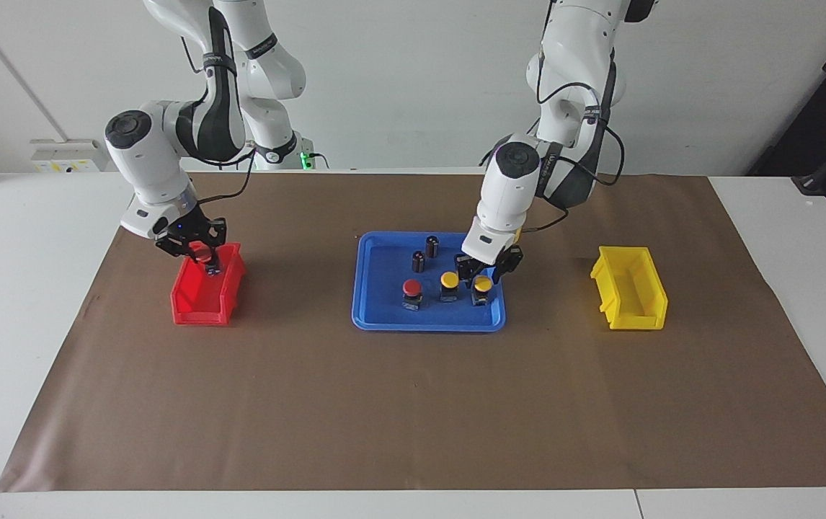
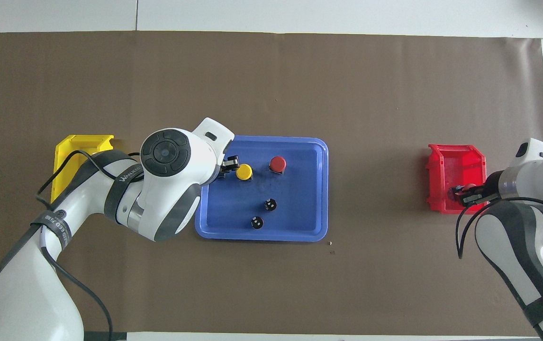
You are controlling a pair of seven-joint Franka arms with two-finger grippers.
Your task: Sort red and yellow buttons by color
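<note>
My left gripper [image 1: 483,277] is down in the blue tray [image 1: 427,326], closing on a yellow button [image 1: 482,285] at the tray's corner toward the left arm's end. In the overhead view the left arm hides that button. A second yellow button [image 1: 449,280] [image 2: 244,171] and a red button [image 1: 412,288] [image 2: 277,164] stand beside it in a row. Over the red bin [image 1: 200,306] [image 2: 442,189], my right gripper [image 1: 204,258] [image 2: 461,192] is shut on another red button [image 1: 202,252].
Two small dark cylinders [image 1: 432,246] [image 1: 419,261] stand in the tray, nearer to the robots than the buttons. A yellow bin [image 1: 629,288] [image 2: 70,147] sits on the brown mat toward the left arm's end of the table.
</note>
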